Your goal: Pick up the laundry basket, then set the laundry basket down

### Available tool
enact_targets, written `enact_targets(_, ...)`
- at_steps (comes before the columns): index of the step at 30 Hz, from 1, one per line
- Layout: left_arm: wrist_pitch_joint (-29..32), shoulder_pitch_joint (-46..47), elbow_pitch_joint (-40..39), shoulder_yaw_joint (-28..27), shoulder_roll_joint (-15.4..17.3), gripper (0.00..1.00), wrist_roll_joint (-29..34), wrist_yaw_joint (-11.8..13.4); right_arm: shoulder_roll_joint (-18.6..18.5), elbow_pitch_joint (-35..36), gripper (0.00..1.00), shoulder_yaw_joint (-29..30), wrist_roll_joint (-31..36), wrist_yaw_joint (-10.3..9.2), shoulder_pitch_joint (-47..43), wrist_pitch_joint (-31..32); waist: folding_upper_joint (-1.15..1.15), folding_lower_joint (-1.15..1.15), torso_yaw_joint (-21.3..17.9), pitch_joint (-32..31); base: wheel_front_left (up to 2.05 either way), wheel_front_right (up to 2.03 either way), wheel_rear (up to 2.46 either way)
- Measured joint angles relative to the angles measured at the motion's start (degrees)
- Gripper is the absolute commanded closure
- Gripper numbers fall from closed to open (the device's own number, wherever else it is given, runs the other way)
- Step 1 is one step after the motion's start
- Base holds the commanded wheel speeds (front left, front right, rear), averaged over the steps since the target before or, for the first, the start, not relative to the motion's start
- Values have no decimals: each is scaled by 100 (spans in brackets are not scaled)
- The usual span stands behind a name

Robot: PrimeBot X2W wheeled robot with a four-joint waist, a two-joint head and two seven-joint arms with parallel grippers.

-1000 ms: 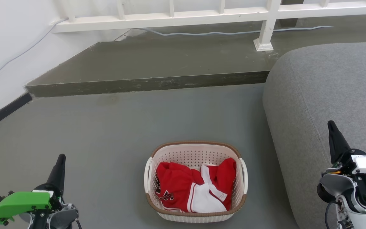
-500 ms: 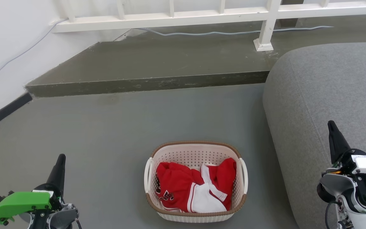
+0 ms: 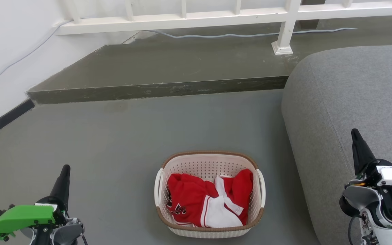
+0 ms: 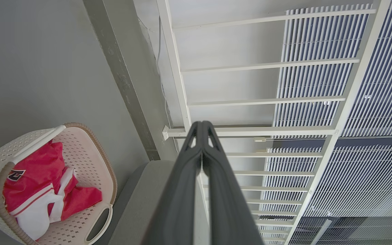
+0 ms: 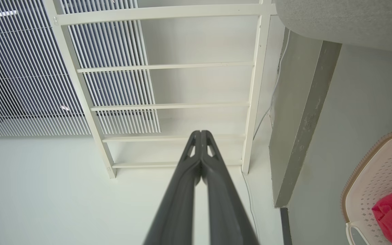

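Left gripper: fingers pressed together tip to tip, nothing between them; seen at the lower left of the head view, over bare grey floor, well apart from the laundry basket
Right gripper: fingers closed flat against each other, empty; at the lower right of the head view, in front of a grey upholstered seat
Laundry basket: upright on the floor between the two grippers, touched by neither, near the seat; holds a crumpled red-and-white garment
Beyond: raised concrete step, white railing
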State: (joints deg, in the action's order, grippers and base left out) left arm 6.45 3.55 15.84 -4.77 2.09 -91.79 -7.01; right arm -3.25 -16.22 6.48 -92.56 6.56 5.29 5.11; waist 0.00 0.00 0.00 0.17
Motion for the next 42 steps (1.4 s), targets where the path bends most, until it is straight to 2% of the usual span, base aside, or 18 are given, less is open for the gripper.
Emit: enact_targets(42, -1, 0, -2, 0, 0, 100, -7, 0, 3, 7, 100, 11, 0, 0, -1, 5, 0, 0, 0, 0, 0, 0, 0)
